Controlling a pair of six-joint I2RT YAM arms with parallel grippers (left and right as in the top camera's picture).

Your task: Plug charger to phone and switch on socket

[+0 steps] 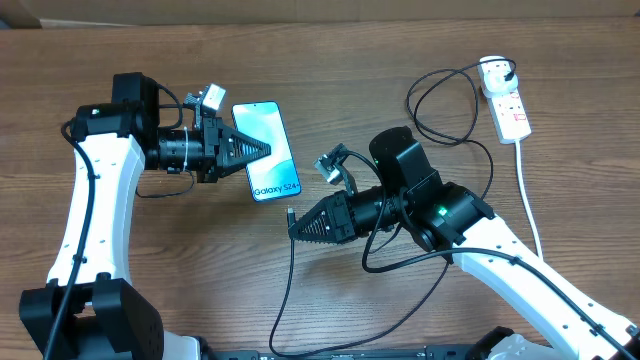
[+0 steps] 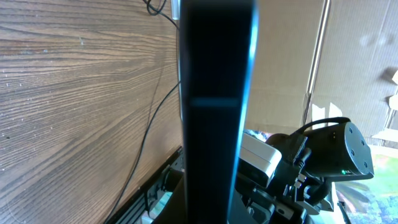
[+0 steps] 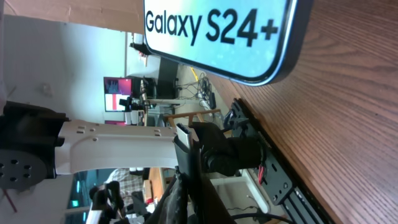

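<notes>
- The left gripper [image 1: 262, 150] is clamped on the long side of the phone [image 1: 272, 135], left of centre on the table [image 1: 380, 60], screen lit and facing up. Whether it rests on the wood or rides just above it, we cannot tell.
- The left wrist view shows the phone edge-on, a dark slab filling the gap between the jaws, so that hold looks firm.
- The right gripper [image 1: 293, 231] is closed on the charger's connector tip [image 1: 290, 213], just below the phone's bottom end, pointing at it but not touching.
- We judge the phone rigid, smooth and slick, with glass that won't like a hard squeeze. The side edges are the place to grip it, leaving the port end free, and it needs bracing or the push of the plug will slide it away.
- The connector tip is small, hard and stiff, so we'd hold it by its moulded body just behind the end. In the right wrist view it stands a little way out of the fingers, which suits insertion.
- The cable [image 1: 283, 300] is thin and limp. It trails off toward the near edge in slack loops, gives no help in pushing, and could tug the tip off line.
- The socket [image 1: 512, 110] lies far right, well apart, with the white plug adapter [image 1: 497, 72] apparently seated at its far end.
- It looks light, so a press on its switch may skid it.
</notes>
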